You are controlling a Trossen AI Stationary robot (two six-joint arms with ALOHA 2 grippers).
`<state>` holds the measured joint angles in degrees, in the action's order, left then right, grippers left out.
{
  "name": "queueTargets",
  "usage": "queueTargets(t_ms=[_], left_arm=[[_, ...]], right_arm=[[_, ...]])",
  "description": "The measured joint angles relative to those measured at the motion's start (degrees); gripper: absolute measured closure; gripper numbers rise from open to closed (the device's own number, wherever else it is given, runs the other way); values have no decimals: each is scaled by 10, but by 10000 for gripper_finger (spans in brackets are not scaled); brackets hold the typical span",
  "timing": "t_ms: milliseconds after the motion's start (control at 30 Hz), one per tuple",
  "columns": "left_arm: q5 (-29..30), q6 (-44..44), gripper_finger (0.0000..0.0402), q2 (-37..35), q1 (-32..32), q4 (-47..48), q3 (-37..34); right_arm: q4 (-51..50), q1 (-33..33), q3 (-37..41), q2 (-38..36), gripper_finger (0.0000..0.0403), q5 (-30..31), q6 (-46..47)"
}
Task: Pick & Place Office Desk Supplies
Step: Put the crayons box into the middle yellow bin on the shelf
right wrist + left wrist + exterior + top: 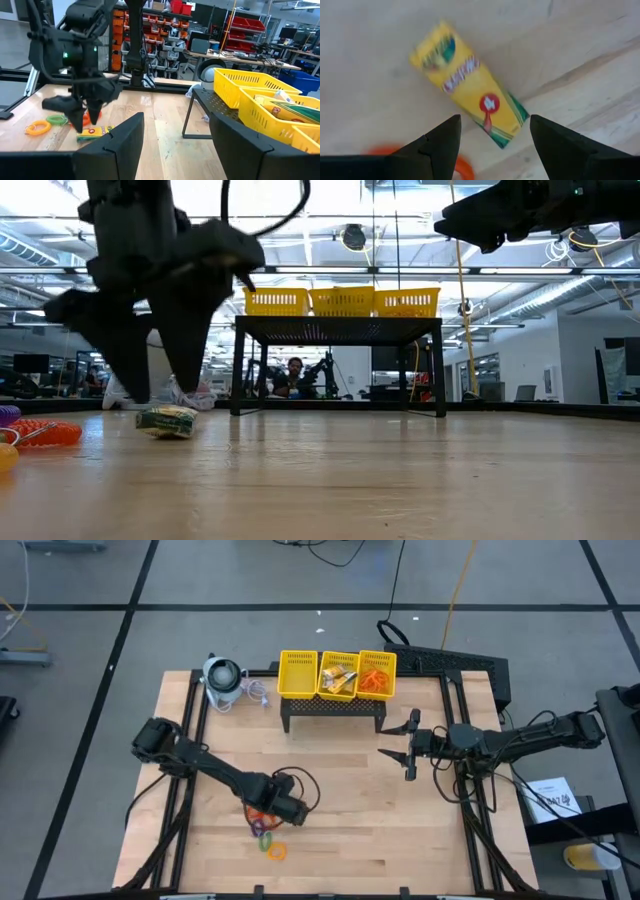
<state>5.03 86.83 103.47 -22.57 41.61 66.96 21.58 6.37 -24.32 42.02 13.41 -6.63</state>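
Your left claw (492,142) hovers with fingers apart just above the yellow crayon packet (470,85), which lies flat on the desk (400,830) beside coloured rings (268,832). Your right claw (405,744) waits open near the yellow basket (338,674).

2 dark jointed arms, black cables

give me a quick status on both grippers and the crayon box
Left gripper open, above crayon box lying on table. Right gripper open, idle near basket. Nothing blocking.
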Motion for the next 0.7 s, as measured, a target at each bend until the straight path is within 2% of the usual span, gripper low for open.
queueTargets(t_ms=[100,267,400,600,700], left_arm=[[-24,26,156,20,2,-14,0],[-20,34,156,32,14,-54,0],[-27,32,156,40,25,-46,0],[-44,-11,156,45,31,-14,2],[-46,-79,156,44,30,-2,2]], right_arm=[[0,0,0,0,188,0,0],[0,0,0,0,188,0,0],[0,0,0,0,188,0,0],[1,0,0,0,188,0,0],[0,0,0,0,188,0,0]])
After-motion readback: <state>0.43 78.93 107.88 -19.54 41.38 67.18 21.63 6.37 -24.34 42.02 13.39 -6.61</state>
